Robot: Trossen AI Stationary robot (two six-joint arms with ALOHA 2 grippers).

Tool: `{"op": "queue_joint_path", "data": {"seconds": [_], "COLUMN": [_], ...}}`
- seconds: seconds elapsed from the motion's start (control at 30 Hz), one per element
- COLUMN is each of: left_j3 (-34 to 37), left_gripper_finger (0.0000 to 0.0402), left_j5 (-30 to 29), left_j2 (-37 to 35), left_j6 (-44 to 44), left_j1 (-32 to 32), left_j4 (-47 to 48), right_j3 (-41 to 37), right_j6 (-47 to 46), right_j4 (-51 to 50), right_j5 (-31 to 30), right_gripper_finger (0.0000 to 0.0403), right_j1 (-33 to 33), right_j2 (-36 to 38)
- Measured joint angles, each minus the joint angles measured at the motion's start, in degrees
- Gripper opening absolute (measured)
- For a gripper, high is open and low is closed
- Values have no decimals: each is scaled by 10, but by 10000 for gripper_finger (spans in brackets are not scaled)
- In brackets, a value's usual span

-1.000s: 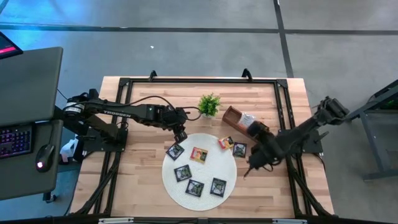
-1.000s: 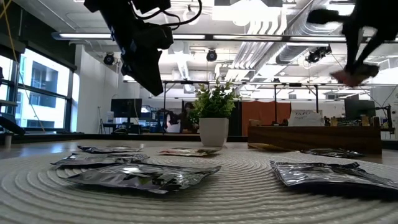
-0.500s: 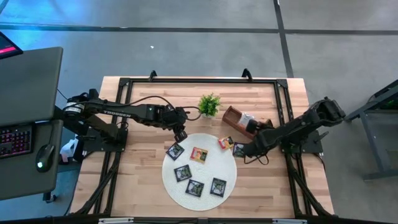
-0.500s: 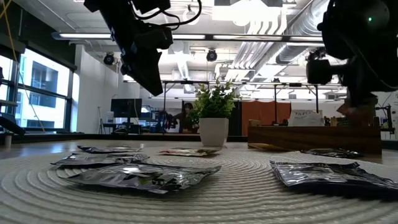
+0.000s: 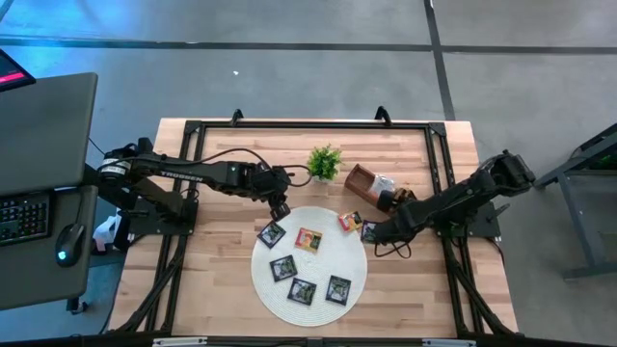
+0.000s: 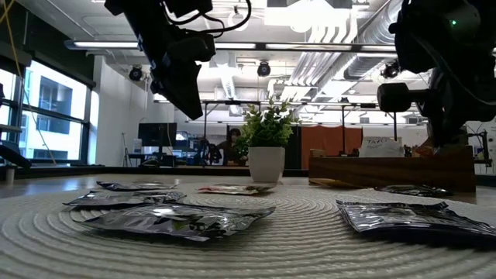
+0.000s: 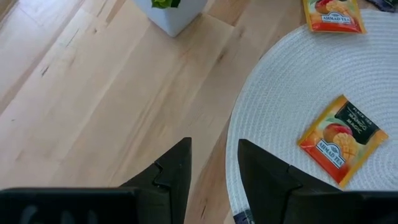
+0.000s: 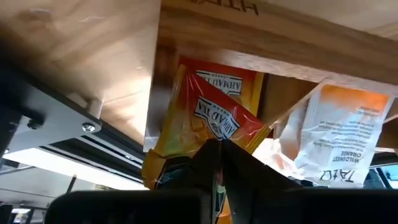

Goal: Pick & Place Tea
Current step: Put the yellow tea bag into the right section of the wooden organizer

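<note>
High view lays out the wooden surface (image 5: 212, 280) with a round white woven mat (image 5: 308, 265) on it: four black tea sachets (image 5: 302, 288) and one orange one (image 5: 308, 239) lie on the mat, and another orange sachet (image 5: 349, 221) sits at its rim beside a black one. The left hand (image 5: 281, 209) hangs just off the mat's edge near the potted plant (image 5: 325, 162). The right hand (image 5: 385, 204) reaches to the brown wooden tray (image 5: 361, 179).

Left wrist view alone shows that hand's fingers (image 7: 171, 174) apart and empty over the mat's rim.

Right wrist view alone shows the right hand's fingers together, clamped on a red-and-yellow sachet (image 8: 205, 118), with a white-and-orange sachet (image 8: 339, 134) just beside it against the tray's wood.

Low view shows the sachets lying flat on the mat.
</note>
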State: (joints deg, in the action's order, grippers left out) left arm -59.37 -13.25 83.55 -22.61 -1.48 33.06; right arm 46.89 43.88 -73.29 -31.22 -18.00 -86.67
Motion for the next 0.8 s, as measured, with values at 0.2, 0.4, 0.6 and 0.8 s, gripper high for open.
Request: {"op": "queue_joint_path", "data": {"seconds": [0.2, 0.4, 0.6, 0.8], "left_j3": [0, 0, 0, 0], "left_gripper_finger": [129, 129, 129, 129], "left_j5": [1, 1, 2, 3], "left_j2": [0, 0, 0, 0], "left_j6": [-2, -10, -19, -19], "left_j1": [0, 0, 0, 0], "left_j4": [-4, -5, -5, -5], "right_j3": [0, 0, 0, 7], "right_j6": [32, 26, -2, -91], "right_j4": [-1, 13, 20, 28], "right_j5": [-12, -48, -38, -164], "right_gripper_finger": [35, 70, 115, 133], "right_j1": [0, 0, 0, -5], "right_j2": [0, 0, 0, 0]}}
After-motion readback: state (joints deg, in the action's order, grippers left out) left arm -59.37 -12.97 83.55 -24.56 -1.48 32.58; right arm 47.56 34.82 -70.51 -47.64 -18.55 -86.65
